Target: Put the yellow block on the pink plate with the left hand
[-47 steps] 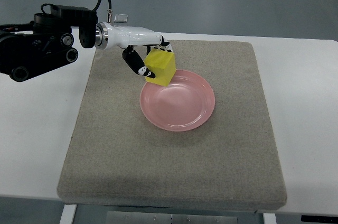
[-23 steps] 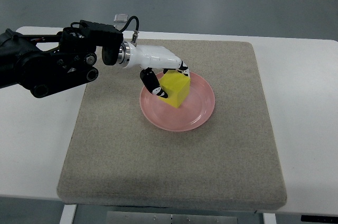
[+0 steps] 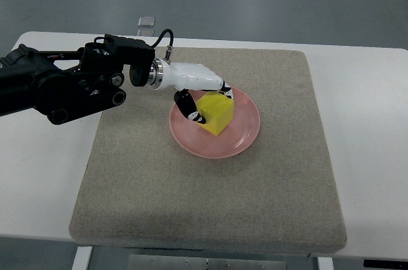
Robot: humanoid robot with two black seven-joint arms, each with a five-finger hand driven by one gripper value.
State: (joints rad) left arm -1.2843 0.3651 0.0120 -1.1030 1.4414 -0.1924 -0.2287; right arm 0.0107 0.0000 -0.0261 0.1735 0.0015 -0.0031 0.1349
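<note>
The yellow block (image 3: 215,113) is over the middle of the pink plate (image 3: 245,132), tilted on an edge, low enough that I cannot tell whether it touches the dish. My left hand (image 3: 205,101) reaches in from the left on a black arm with a white wrist. Its fingers (image 3: 187,106) are curled around the block, thumb on the near-left side and other fingers behind it. The right hand does not show.
The plate lies on a grey-brown mat (image 3: 210,206) covering most of the white table (image 3: 376,123). A small clear object (image 3: 146,21) sits on the floor beyond the table's far edge.
Holding the block, my left hand has travelled right and toward me from the mat's far-left area to over the plate, and dropped lower. In the last half second it edged slightly further down.
</note>
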